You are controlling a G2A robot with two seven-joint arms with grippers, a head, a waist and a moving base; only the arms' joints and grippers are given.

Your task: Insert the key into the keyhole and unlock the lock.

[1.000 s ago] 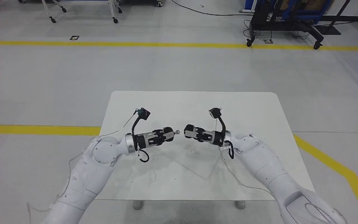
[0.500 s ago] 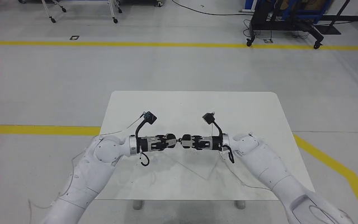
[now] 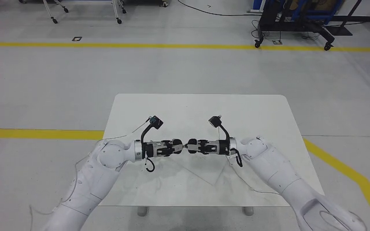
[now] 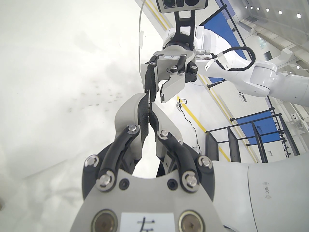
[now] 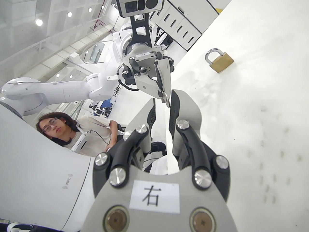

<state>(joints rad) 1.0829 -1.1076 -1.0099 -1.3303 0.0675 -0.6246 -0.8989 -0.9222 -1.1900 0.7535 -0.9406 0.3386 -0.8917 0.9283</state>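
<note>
Key [image 5: 166, 99] half-hidden in left pincer [image 4: 148, 103]

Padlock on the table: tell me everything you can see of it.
The padlock has a squat, brass-coloured body and a silver metal shackle that looks closed into the body. It appears to lie flat on the white table, close to one edge, with the shackle end toward that edge. Only the tabletop touches it. The keyhole face is hidden, so whether it is locked cannot be told.
</note>
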